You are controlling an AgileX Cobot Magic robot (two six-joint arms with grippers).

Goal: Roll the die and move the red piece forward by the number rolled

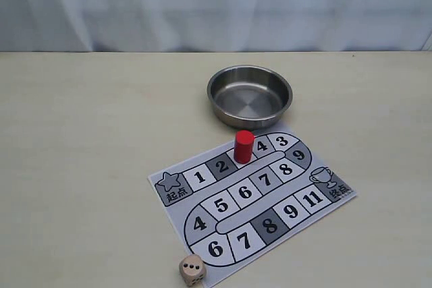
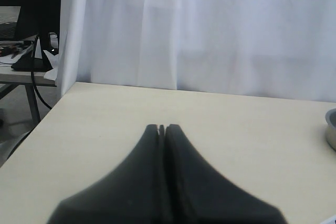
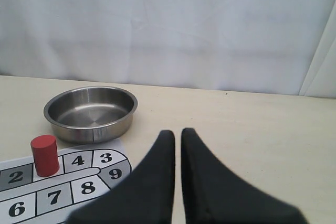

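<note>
Outside cam: I see the die (image 1: 192,270) by the surface's near edge, off the board's (image 1: 290,211) corner. The red piece (image 1: 244,146) hides the square between 2 and 4. Left wrist cam: left jaws pressed together, empty. Right wrist cam: right jaws closed too, gripping nothing.

A white curtain (image 1: 216,5) hangs behind the pale table (image 1: 81,166); a cluttered side desk (image 2: 26,76) stands beyond its edge.
</note>
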